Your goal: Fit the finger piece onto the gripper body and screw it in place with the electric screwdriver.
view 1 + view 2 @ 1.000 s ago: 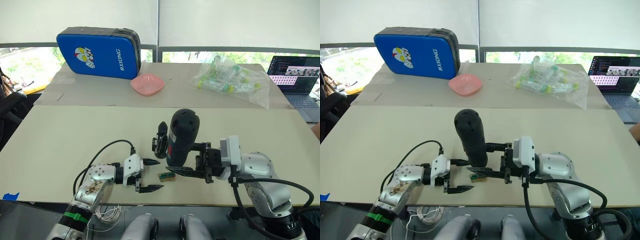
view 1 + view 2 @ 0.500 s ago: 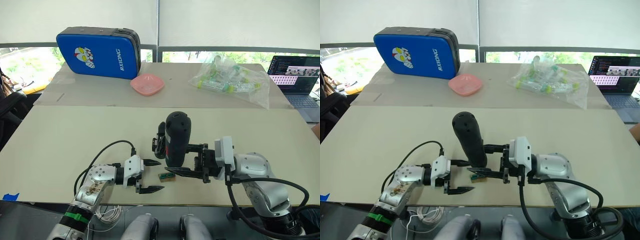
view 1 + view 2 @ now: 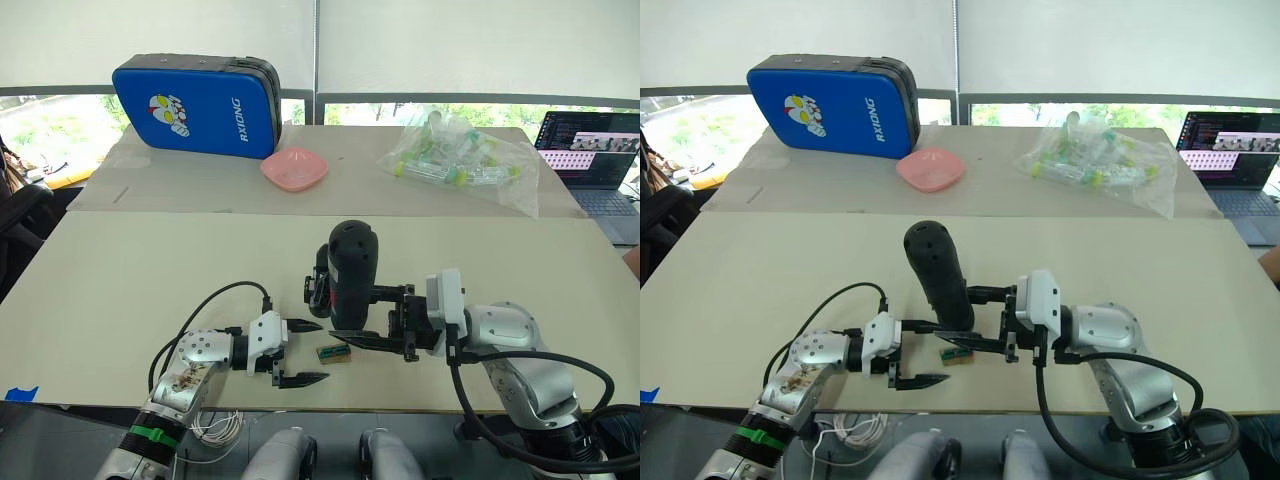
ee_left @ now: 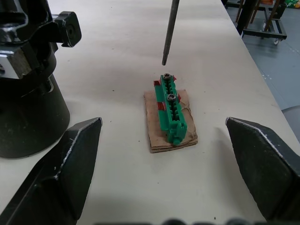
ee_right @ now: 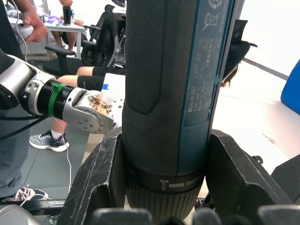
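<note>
Two hands low over the table: right hand (image 3: 372, 318) pinching the upright electric screwdriver (image 3: 350, 272), left hand (image 3: 303, 351) spread.

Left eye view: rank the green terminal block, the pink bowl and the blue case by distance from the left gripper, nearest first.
From the left gripper:
1. Green terminal block, on the near table just beside the open fingers, toward the robot's right.
2. Pink bowl, on the far table, ahead.
3. Blue case, standing at the far table's back edge, ahead and to the left.
</note>
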Robot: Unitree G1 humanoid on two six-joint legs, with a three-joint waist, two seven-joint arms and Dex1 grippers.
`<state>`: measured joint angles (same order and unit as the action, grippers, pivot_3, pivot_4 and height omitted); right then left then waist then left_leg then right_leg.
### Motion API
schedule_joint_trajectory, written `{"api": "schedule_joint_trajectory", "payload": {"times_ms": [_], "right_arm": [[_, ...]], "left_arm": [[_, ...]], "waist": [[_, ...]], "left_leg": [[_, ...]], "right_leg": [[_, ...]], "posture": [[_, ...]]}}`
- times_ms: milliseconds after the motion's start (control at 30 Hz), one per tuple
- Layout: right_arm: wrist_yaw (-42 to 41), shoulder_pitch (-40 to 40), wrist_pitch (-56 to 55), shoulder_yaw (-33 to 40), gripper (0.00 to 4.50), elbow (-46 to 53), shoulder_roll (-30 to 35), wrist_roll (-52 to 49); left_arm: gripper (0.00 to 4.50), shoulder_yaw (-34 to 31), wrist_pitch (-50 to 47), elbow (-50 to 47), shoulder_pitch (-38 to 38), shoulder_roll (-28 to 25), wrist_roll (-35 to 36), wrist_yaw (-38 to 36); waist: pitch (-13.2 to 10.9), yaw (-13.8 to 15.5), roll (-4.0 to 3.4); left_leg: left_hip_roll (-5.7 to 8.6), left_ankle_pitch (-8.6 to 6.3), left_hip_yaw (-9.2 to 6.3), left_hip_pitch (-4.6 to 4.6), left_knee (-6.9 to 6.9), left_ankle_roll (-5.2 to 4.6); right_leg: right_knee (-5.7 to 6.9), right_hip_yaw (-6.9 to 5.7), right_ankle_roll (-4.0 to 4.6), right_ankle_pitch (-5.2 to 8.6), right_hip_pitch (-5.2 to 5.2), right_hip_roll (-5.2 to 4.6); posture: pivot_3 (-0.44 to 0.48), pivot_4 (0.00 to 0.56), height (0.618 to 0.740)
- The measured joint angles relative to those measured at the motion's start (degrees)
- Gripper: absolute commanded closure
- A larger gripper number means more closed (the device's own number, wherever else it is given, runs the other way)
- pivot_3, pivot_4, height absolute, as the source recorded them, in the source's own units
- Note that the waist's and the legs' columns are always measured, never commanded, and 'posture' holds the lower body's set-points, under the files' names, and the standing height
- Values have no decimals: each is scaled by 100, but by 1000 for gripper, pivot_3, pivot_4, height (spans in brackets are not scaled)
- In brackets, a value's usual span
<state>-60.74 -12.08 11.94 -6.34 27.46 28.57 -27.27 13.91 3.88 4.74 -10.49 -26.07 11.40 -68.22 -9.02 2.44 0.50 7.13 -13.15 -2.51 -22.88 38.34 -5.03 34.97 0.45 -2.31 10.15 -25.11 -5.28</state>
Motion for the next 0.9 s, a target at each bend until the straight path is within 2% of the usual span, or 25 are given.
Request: {"api": "schedule_joint_trajectory", "payload": {"times_ms": [900], "right_arm": [[1,17,0,-96,2542,-1,16,31]], "left_arm": [[0,0,120,41,28,42,0,5]], "waist": [[3,3,-5]], "left_leg": [[1,-2,0,0,-1,-3]], "right_leg": [[-3,1,-3,2,2,-2]], "posture": [[0,150,740]]}}
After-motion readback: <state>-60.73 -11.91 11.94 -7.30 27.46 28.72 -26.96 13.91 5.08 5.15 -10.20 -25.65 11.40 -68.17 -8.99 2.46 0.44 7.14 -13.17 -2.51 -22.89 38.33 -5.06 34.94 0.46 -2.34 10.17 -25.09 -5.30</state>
